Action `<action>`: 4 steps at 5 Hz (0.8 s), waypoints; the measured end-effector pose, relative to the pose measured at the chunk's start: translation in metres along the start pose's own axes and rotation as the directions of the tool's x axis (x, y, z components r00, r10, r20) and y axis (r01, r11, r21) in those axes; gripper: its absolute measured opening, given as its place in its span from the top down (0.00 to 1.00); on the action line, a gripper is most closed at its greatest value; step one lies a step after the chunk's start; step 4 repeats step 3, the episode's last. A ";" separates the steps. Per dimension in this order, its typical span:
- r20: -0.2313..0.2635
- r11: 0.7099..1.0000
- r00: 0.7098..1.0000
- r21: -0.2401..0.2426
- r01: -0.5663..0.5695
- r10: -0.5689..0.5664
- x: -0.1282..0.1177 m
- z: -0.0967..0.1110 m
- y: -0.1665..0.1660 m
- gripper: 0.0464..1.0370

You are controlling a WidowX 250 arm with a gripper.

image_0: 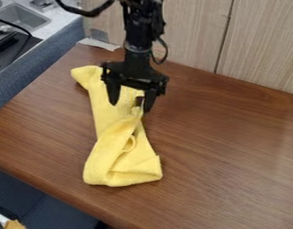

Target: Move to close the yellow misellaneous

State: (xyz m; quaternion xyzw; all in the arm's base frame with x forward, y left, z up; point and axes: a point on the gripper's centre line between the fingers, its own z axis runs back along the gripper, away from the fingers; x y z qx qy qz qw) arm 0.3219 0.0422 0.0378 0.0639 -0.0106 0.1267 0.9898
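Observation:
A yellow cloth [106, 156] lies on the brown table, folded and bunched into a long strip from the upper left down to the lower middle. Its lower end is doubled over, with a small loop of fabric above the fold. Over the cloth's upper part hangs the black gripper [131, 107], pointing down with its two fingers spread apart. A raised ridge of cloth stands between them, close to the right finger. Whether the fingertips touch the cloth I cannot tell. The gripper's body hides part of the cloth's upper end.
Brown wooden table [232, 152] surrounds the cloth, its front edge running across the lower left. A pale wood-grain panel [262, 44] rises behind it. At the upper left are a grey sink [23, 17] and a dark stove part [14, 49] beyond a blue-grey side.

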 end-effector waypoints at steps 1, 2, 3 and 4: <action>0.056 1.000 0.998 -0.014 0.006 -0.005 0.003 0.025 0.005 0.03; 0.116 1.000 0.993 -0.027 0.006 -0.003 0.001 0.054 0.008 0.04; 0.126 1.000 0.992 -0.029 0.001 0.003 0.002 0.057 0.010 0.04; 0.126 1.000 0.992 -0.029 0.001 0.003 0.002 0.057 0.010 0.04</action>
